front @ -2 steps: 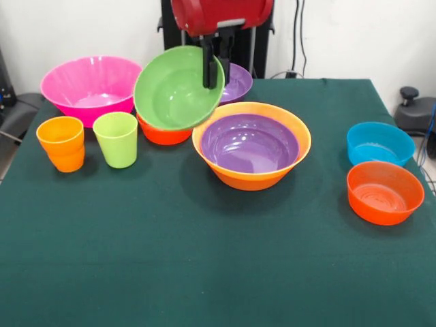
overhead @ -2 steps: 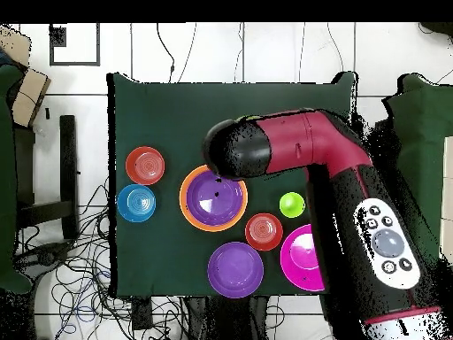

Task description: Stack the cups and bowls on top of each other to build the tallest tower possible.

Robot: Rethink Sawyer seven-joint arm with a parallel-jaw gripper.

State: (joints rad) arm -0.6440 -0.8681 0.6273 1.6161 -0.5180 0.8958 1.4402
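Note:
My gripper [front @ -2 steps: 214, 73] is shut on the rim of the small lime-green bowl [front @ -2 steps: 176, 92], which hangs tilted with its opening facing the camera. Just to its right on the table, the large yellow-orange bowl [front @ -2 steps: 253, 178] holds a purple bowl [front @ -2 steps: 249, 144]; these also show from above as the yellow-orange bowl [overhead @ -2 steps: 186, 202] and the purple bowl [overhead @ -2 steps: 215, 197]. A red-orange bowl [front @ -2 steps: 163, 134] sits partly hidden behind the lifted bowl. The orange cup [front @ -2 steps: 63, 142] and lime-green cup [front @ -2 steps: 116, 138] stand at the left. In the overhead view the arm [overhead @ -2 steps: 301, 150] hides the gripper and the bowl it holds.
The large pink bowl [front @ -2 steps: 92, 85] stands far left, and a second purple bowl [front @ -2 steps: 236, 82] sits behind the gripper. A blue bowl [front @ -2 steps: 379, 142] and another red-orange bowl [front @ -2 steps: 385, 192] sit at the right edge of the green cloth [front @ -2 steps: 204, 259].

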